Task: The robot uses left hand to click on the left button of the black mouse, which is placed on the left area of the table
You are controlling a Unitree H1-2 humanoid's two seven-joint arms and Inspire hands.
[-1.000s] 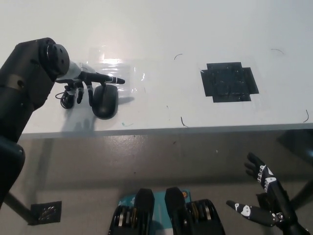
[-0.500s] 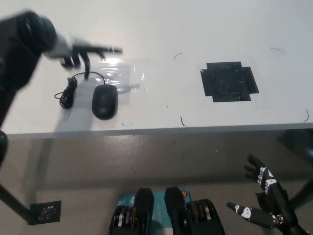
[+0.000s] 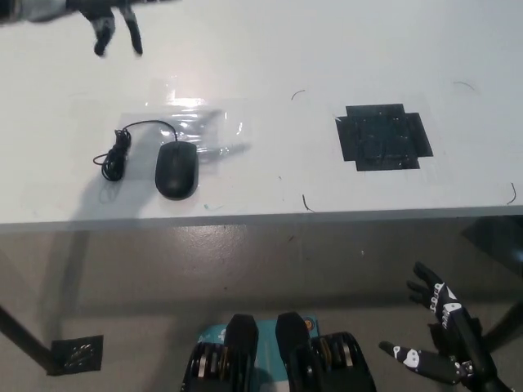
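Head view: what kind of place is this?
Probably a lab test bench, not a real desk: a bare white table with a black tape patch and a clear sheet taped down, and a lone wired mouse plugged into nothing visible.

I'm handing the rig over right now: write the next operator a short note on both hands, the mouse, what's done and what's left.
Left hand: raised at the top left edge of the head view, well clear of the black mouse, fingers apart, holding nothing. It was resting on the mouse a second ago and has lifted away since.
Right hand: idle below the table edge at lower right, open.
Mouse: on the left area of the white table, cable coiled at its left.
Done: contact with the mouse made; whether the click registered can't be seen.
Left: confirm the click, retract the left arm.
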